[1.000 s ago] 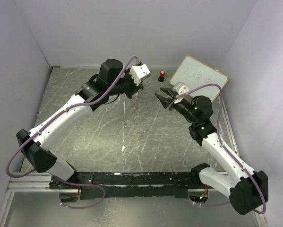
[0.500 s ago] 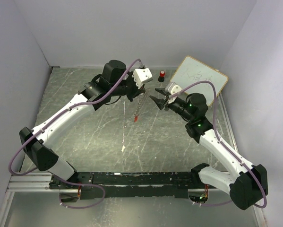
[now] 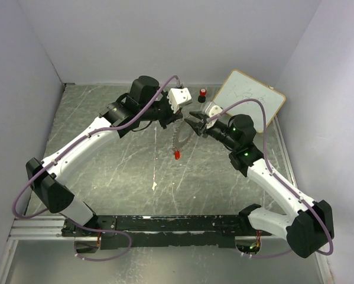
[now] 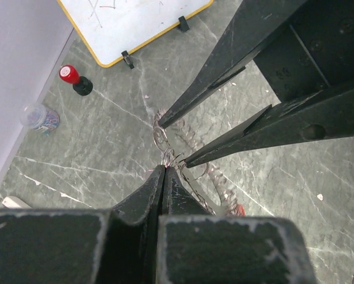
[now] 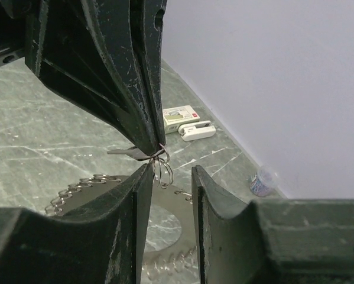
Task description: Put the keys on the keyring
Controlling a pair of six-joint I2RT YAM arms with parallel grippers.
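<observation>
My left gripper (image 3: 177,116) is shut on a cluster of small wire rings (image 5: 162,166) and holds it above the table. The toothed silver-grey keyring (image 5: 175,204) hangs below these rings, and also shows in the top view (image 3: 178,139) and the left wrist view (image 4: 219,192). A red-headed key (image 3: 177,155) dangles at the bottom (image 4: 240,209). A silver key blade (image 5: 124,152) sticks out beside the left fingertips (image 5: 153,139). The black-headed key is not visible. My right gripper (image 5: 168,180) is open, its two fingers on either side of the small rings, just below the left fingertips.
A whiteboard (image 3: 249,97) lies at the back right. A red-topped black cylinder (image 3: 203,93) stands beside it. A small clear jar (image 4: 41,116) sits by the wall. Two small white items (image 5: 184,122) lie near the wall. Walls close in the table.
My right gripper has moved left up to the left gripper, and its fingers now flank the small rings. The left gripper shifted slightly. The hanging keyring and red key swung with it.
</observation>
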